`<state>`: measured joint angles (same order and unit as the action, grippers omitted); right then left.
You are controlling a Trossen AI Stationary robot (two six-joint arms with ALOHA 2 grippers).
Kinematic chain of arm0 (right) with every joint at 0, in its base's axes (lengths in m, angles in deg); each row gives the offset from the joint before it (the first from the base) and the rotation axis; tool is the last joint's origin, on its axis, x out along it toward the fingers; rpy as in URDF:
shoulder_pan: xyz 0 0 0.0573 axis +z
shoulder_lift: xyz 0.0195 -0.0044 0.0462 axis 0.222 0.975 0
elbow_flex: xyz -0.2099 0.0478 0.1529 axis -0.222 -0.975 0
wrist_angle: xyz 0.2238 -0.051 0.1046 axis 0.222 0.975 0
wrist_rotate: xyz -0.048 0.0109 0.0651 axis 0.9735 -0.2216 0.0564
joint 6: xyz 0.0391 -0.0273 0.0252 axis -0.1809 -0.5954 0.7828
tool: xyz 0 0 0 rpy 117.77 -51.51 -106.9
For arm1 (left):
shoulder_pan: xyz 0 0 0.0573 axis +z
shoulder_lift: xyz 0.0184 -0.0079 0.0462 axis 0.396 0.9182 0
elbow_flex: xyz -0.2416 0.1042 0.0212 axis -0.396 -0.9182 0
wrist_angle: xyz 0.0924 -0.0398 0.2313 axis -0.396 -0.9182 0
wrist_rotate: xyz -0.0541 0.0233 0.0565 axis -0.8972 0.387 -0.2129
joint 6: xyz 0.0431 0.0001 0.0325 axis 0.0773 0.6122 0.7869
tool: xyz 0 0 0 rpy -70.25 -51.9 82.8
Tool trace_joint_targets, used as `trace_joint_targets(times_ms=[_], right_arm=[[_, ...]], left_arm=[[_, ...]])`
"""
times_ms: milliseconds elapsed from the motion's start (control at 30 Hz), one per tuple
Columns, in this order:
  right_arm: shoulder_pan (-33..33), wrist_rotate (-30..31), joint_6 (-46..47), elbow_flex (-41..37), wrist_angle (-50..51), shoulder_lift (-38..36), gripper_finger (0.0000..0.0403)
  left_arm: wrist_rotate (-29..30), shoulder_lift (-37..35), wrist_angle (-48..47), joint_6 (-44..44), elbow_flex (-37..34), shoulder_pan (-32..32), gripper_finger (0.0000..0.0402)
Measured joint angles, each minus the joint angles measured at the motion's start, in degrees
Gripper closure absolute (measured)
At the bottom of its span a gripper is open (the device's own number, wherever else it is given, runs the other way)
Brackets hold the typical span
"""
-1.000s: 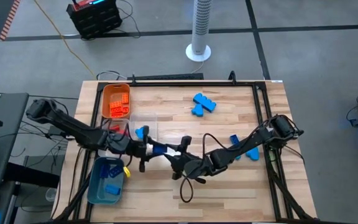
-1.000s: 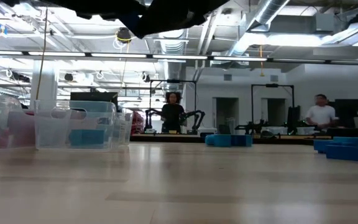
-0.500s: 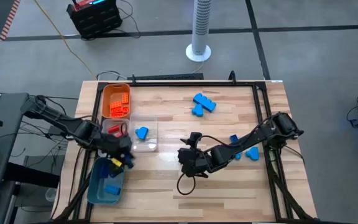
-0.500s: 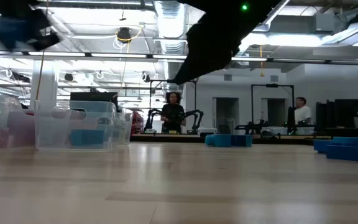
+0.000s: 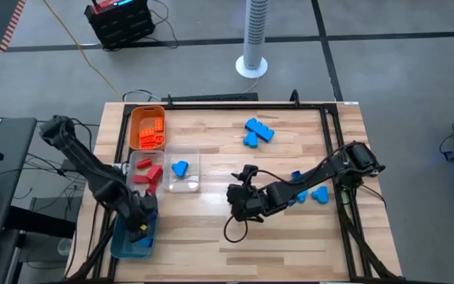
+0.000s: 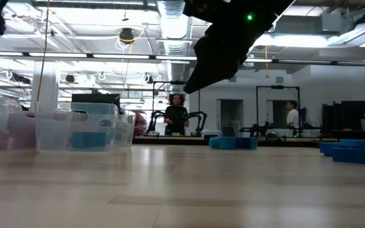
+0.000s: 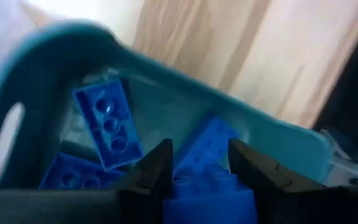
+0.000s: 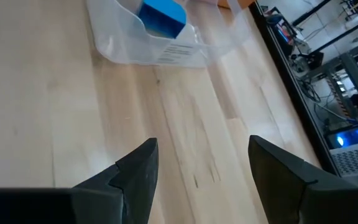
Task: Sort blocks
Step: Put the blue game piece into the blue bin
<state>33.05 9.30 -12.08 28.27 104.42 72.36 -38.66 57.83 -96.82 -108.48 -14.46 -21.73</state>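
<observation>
Blue brick [image 7: 207,186] pinched in the left gripper's [image 7: 197,163] jaws hangs right over the teal tray [image 5: 121,237] among its own colour, while the right gripper [image 8: 197,163], jaws apart and empty, waits mid-counter [image 5: 211,237], loose blue blocks [image 5: 257,131] beyond.

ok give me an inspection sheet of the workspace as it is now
surface: wooden table, black frame rails.
job's things: blue blocks loose on the table; red blocks in one clear tray, one blue in another; orange in orange tray.
clutter: nothing seen.
tools: left tool over teal tray, shut on blue block; right tool open, empty, mid-table.
cables: black loop under right arm.
surroundings: white fan, people in the background.
</observation>
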Motion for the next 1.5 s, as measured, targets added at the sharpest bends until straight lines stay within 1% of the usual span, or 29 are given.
trace_joint_targets(times_ms=[33, 67, 100, 167, 267, 333, 367, 433, 500, 567, 633, 733, 833, 900, 933, 967, 1000, 1100, 1200, 1300, 1400, 1500], right_arm=[[-0.05, -0.03, 0.03, 0.0, 0.56, -0.27, 0.0155], [-0.1, -0.28, 0.02, 0.0, 1.07, -0.73, 0.0155], [-0.16, -1.03, 0.03, 0.0, 1.47, -1.33, 0.0155], [-0.55, -2.19, 0.06, 0.0, 2.36, -2.75, 0.0155], [-0.48, -2.57, 0.3, 0.0, 4.74, -4.76, 0.0155], [-0.45, -2.6, 1.2, 0.0, 7.16, -6.24, 0.0155], [-0.45, -2.6, 1.88, 0.0, 8.82, -7.16, 0.0155], [-0.45, -2.61, 3.71, 0.0, 12.49, -9.13, 0.0155], [-0.59, -2.62, 5.6, 0.02, 16.6, -10.88, 0.0155], [-1.27, -2.78, 7.5, 0.02, 21.3, -12.38, 0.0155], [-2.62, -3.03, 10.16, 0.02, 25.61, -13.6, 0.0155], [-5.37, -3.41, 12.53, -0.99, 29.07, -15.0, 0.0155], [-9.23, -6.14, 12.42, -3.66, 27.92, -16.08, 0.0155], [-12.55, -9.65, 11.77, -5.95, 26.29, -16.8, 0.0155], [-14.27, -11.59, 11.6, -7.1, 25.91, -17.05, 0.0155], [-15.91, -13.69, 11.23, -8.32, 25.87, -17.3, 0.0155], [-17.28, -16.03, 11.17, -9.61, 26.25, -17.57, 0.0155], [-19.36, -23.86, 13.09, -12.99, 31.04, -18.78, 0.0155], [-18.65, -29.73, 19.19, -15.54, 38.69, -20.68, 0.0155], [-18.07, -31.18, 26.4, -18.24, 44.69, -23.42, 0.0155], [-19.03, -33.24, 29.74, -21.99, 43.74, -26.61, 0.0155], [-20.98, -35.86, 32.35, -26.12, 41.14, -30.32, 0.0155]], left_arm=[[-0.01, 1.14, 0.0, -0.87, 0.0, -0.59, 0.0271], [0.0, 2.18, 0.0, -1.42, 0.0, -1.05, 0.026], [-0.05, 3.06, 0.0, -1.83, 0.0, -1.37, 0.0239], [-0.69, 4.31, -0.27, -2.27, 0.0, -1.49, 0.0182], [-2.76, 4.82, -0.79, -2.84, 0.0, -1.46, 0.0108], [-4.09, 4.55, -0.86, -2.62, 0.09, -1.23, 0.0081], [-4.26, 4.28, -1.24, -2.6, 0.45, -1.08, 0.0074], [-3.7, 3.29, -1.4, -2.62, 1.86, -1.0, 0.0071], [-1.92, 2.27, -1.35, -1.55, 3.86, -1.0, 0.0077], [1.66, 1.36, -1.33, 1.34, 6.14, -1.0, 0.0087], [7.57, 0.39, -1.22, 5.27, 8.38, -1.0, 0.0098], [20.14, -0.21, -1.17, 12.73, 10.95, -0.96, 0.0111], [39.94, -0.23, -1.01, 19.87, 11.65, -0.44, 0.0117], [52.72, -0.2, -0.7, 21.62, 11.33, 0.34, 0.0119], [57.64, -0.2, -0.52, 22.22, 11.02, 0.97, 0.0119], [61.36, -0.2, 0.18, 22.9, 10.68, 1.8, 0.0119], [63.59, -0.2, 1.44, 23.91, 10.33, 2.75, 0.0119], [65.32, -0.18, 7.13, 28.34, 9.28, 5.31, 0.0119], [65.33, -0.16, 14.05, 35.28, 8.16, 7.12, 0.0119], [65.32, -0.16, 20.03, 41.86, 8.0, 9.91, 0.0119], [64.03, -0.16, 24.74, 46.17, 8.0, 12.83, 0.0119], [61.61, 0.73, 25.94, 47.66, 8.0, 14.96, 0.0119]])
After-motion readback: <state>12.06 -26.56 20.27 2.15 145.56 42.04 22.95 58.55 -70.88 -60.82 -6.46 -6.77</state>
